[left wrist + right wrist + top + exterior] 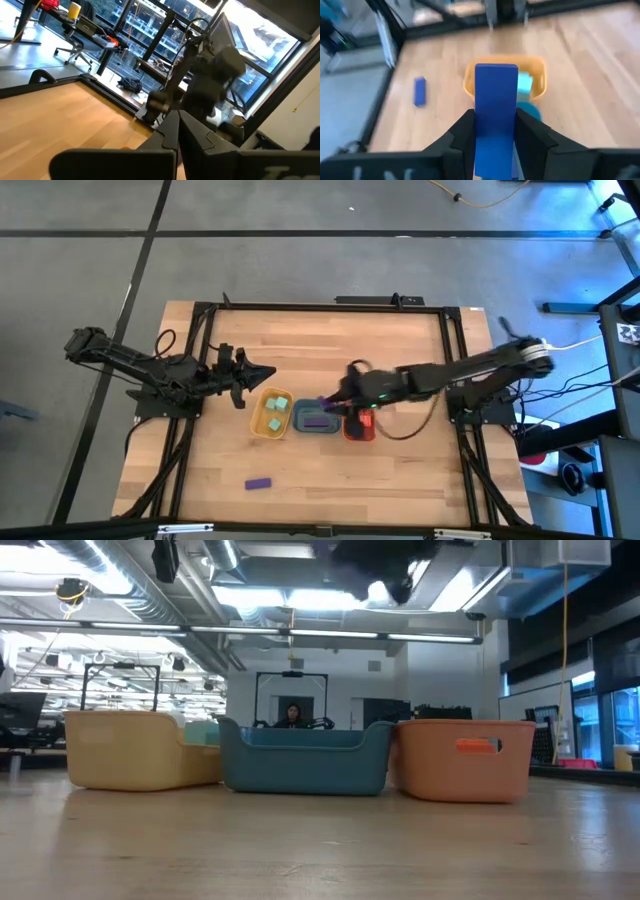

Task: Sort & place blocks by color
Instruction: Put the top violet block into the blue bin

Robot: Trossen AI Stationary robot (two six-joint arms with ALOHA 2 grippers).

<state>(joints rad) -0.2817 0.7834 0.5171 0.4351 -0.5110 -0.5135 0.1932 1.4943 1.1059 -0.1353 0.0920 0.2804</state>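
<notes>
Worktop (400,350) of pale wood is carrying yellow (272,415), blue (316,420) and orange (359,426) trays in a row. One purple bar (259,483) is lying apart. Right gripper (492,131) is gripping another purple bar (495,112) above the blue tray; left gripper (178,131) is hovering closed beside the yellow tray.

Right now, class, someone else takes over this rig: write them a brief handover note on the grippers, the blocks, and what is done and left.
Right gripper: shut on a purple bar, above the blue tray.
Left gripper: shut, empty, waiting near the yellow tray.
Done: mint-green cubes in the yellow tray, a purple bar in the blue tray.
Left: release the held bar; fetch the loose purple bar on the table. Orange tray contents unclear.
</notes>
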